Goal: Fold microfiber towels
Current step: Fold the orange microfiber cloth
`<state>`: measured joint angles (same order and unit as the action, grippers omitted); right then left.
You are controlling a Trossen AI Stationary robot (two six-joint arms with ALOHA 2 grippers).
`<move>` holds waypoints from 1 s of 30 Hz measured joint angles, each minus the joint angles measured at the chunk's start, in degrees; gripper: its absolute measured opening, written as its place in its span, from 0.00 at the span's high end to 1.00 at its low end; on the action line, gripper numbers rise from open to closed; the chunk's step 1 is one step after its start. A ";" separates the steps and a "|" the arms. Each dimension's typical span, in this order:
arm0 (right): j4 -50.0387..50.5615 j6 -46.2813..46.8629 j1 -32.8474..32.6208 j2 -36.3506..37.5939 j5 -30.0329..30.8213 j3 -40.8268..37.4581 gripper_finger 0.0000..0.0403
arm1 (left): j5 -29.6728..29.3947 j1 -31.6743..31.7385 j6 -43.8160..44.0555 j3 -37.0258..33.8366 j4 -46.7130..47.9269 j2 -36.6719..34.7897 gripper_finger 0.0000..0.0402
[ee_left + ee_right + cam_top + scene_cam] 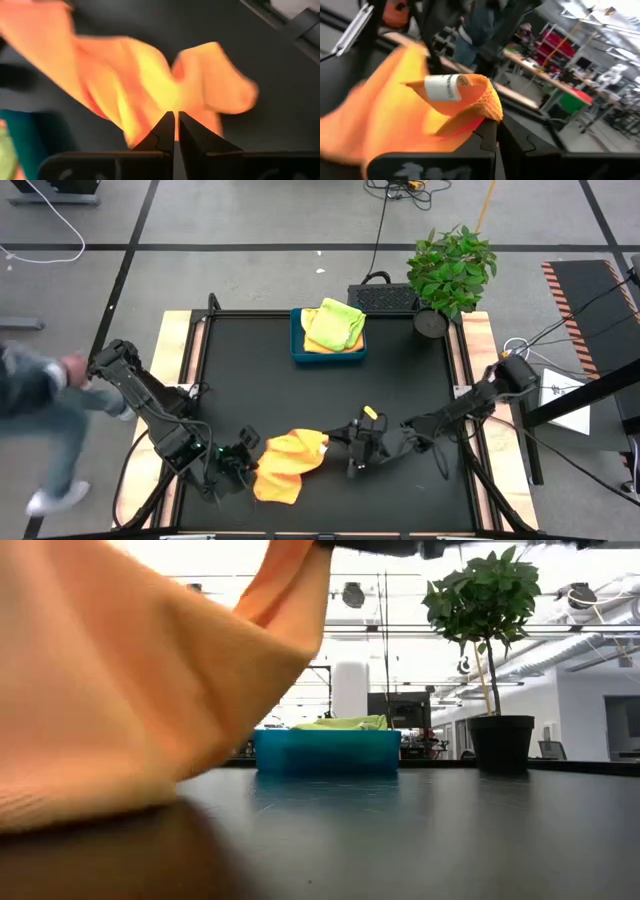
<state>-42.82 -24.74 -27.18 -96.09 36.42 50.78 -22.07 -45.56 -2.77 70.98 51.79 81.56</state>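
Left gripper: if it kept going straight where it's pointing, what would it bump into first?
Most likely the orange towel. The left gripper is shut and points right at the bunched cloth just ahead. Whether it already touches the cloth cannot be told; depth is unclear.

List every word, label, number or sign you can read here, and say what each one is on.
No text can be read.
White care tag sewn on the orange towel: its print is too blurred to read.
White sheet of paper beside the table: its marks are too small to read.
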 joint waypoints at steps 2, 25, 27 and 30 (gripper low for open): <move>0.43 -1.27 -0.78 1.96 1.40 0.00 1.00 | 1.15 0.02 1.69 0.00 0.13 0.02 0.94; 7.97 1.38 -2.56 8.34 2.63 0.00 1.00 | 2.50 2.89 15.93 -28.80 -36.81 0.02 0.93; 7.73 1.37 -2.56 8.34 2.55 0.00 1.00 | 1.64 5.07 14.15 -29.54 -39.37 0.02 0.91; 7.49 1.51 -2.56 8.34 2.47 0.00 1.00 | -0.85 8.83 8.45 -29.53 -43.18 0.02 0.83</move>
<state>-35.33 -23.23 -29.74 -87.74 38.89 50.78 -22.92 -36.73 5.68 41.45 8.61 81.58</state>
